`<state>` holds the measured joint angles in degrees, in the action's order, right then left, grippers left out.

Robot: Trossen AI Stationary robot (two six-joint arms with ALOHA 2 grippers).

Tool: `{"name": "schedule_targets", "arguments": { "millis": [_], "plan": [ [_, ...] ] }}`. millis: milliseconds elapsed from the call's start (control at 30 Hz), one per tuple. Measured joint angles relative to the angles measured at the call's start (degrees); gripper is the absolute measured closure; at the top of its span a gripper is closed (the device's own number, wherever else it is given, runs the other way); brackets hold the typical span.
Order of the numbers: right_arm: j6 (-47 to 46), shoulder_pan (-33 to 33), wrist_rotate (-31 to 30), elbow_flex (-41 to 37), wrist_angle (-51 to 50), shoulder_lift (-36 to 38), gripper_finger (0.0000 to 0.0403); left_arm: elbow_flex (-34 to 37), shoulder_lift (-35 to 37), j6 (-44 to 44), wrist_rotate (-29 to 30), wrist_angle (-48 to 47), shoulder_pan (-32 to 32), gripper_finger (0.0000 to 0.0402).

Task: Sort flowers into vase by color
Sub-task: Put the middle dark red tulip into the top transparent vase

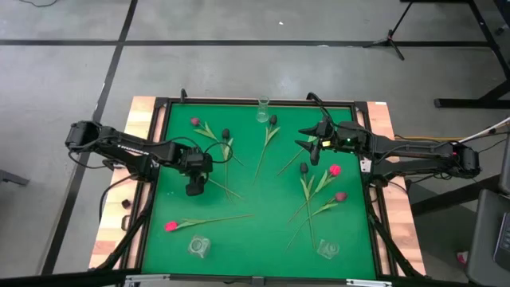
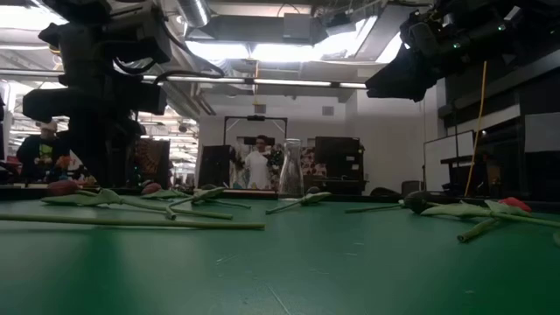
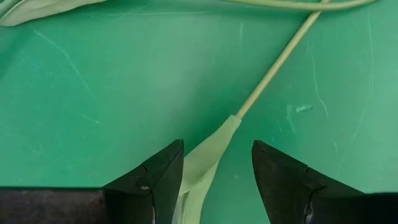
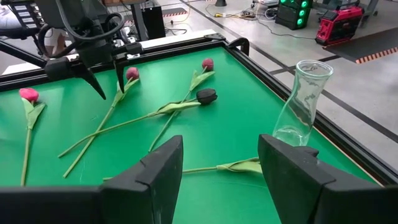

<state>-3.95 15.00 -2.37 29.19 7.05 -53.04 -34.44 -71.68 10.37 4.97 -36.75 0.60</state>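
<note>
Several tulips lie flat on the green mat point(image 1: 263, 215): bright pink point(image 1: 170, 226), pink point(image 1: 194, 122), dark ones point(image 1: 225, 133) point(image 1: 273, 119) point(image 1: 304, 168), red point(image 1: 335, 170) and mauve point(image 1: 341, 196). My left gripper point(image 1: 194, 190) point(image 3: 217, 143) points down at the mat, open, astride a pale leaf point(image 3: 211, 155) on a pink tulip's stem point(image 3: 280, 62). That tulip's head point(image 4: 132, 73) lies just beside the fingers. My right gripper point(image 1: 313, 143) point(image 4: 221, 162) hangs open above the mat's far right part, empty. A clear glass vase point(image 1: 262, 108) point(image 4: 301, 102) stands at the far edge. My left gripper comes from above, pointing down, with its fingers across the stem, one on each side of the leaf point(image 3: 202, 171). The leaf runs close along one finger point(image 3: 165, 174). I cannot tell whether they touch. The tulip lies flat on the mat.
Two more clear glass vases stand near the mat's near edge point(image 1: 198, 245) point(image 1: 327, 249). A black frame point(image 1: 159, 143) rims the mat, with wooden boards outside it. Crossed stems lie between the two arms. In the low view, people stand in the room beyond the table.
</note>
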Motion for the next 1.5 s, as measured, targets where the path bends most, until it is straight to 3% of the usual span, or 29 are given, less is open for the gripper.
{"name": "schedule_targets", "arguments": {
  "millis": [600,1033,1267,1500],
  "plan": [
    [-0.01,0.0,-0.1,0.04,-0.91,0.0,0.0194,0.13,-9.89,2.18,-1.26,1.82,0.08,0.0247],
    [-0.02,0.0,-0.17,0.04,-0.71,0.0,0.0194,-2.14,-10.12,4.55,3.19,1.87,0.46,0.0389],
    [-0.01,0.0,-0.2,0.04,-0.68,0.0,0.0194,-4.65,-10.12,5.79,3.89,1.5,0.42,0.0389],
    [-0.08,0.0,-0.18,0.04,0.41,0.0,0.0194,-13.25,-10.1,5.82,4.21,-4.1,0.42,0.0388]
  ]
}}
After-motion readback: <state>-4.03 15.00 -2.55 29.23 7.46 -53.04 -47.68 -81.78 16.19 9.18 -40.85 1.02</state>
